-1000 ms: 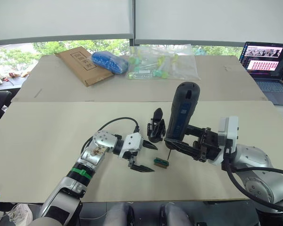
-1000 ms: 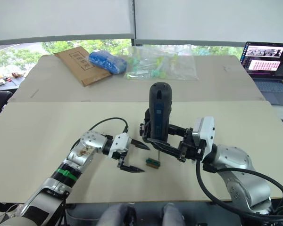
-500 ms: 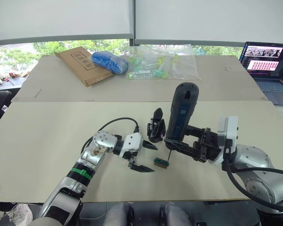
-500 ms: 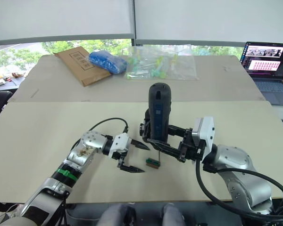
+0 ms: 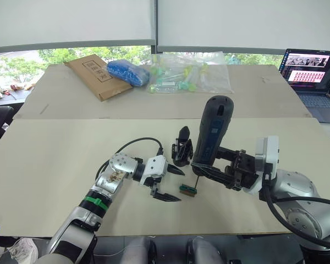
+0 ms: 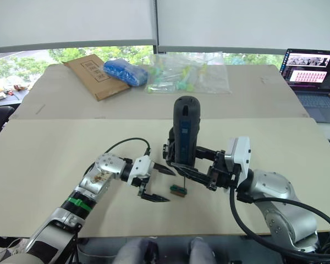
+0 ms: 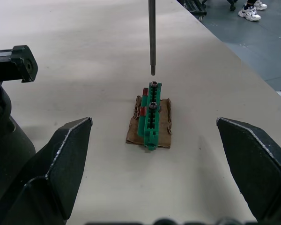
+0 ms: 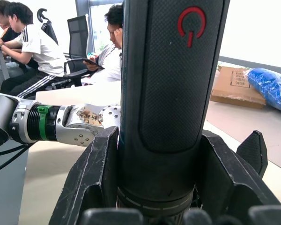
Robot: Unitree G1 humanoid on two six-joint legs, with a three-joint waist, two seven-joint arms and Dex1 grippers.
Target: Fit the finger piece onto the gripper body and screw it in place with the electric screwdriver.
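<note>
My right gripper (image 5: 210, 168) is shut on the electric screwdriver (image 5: 212, 135), a thick black cylinder held upright; its black fingers (image 8: 93, 187) clamp the barrel from both sides. The thin metal bit (image 7: 151, 37) hangs just above a screw in a small green-topped block (image 7: 149, 117) on a brown scrap. My left gripper (image 5: 181, 186) is open, one finger on each side of that block and touching nothing. The gripper body (image 5: 181, 148), black with an upright pointed finger, stands on the table just behind the block, left of the screwdriver. A loose finger piece is out of view.
At the far side of the table lie a cardboard box (image 5: 93, 74), a blue bag (image 5: 126, 70) and a clear plastic bag of small green parts (image 5: 190, 74). A laptop (image 5: 312, 69) sits at the far right. People (image 8: 33, 47) sit beyond the table.
</note>
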